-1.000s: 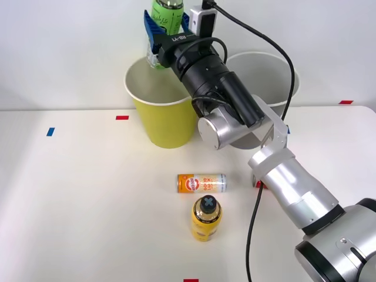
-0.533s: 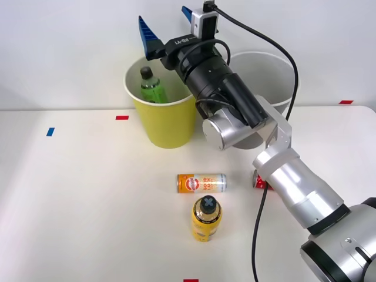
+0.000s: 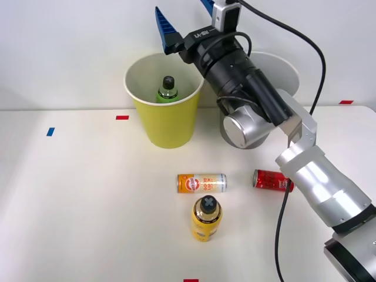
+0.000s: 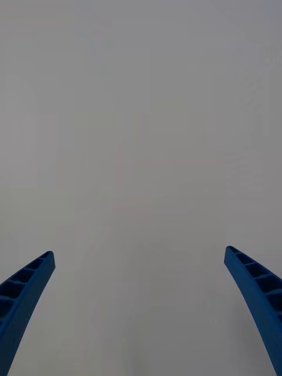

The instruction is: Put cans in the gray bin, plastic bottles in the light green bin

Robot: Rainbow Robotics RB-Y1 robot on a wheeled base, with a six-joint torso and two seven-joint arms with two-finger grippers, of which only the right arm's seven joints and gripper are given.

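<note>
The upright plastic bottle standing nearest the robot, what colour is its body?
Yellow, with a dark cap; the upright yellow plastic bottle shows best in the front view.

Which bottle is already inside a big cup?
The green bottle. It stands inside the light green bin, while the yellow bottle stands out on the table.

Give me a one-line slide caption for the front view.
Open right tool above the light green bin holding the green bottle; two cans and a yellow bottle wait.
</note>
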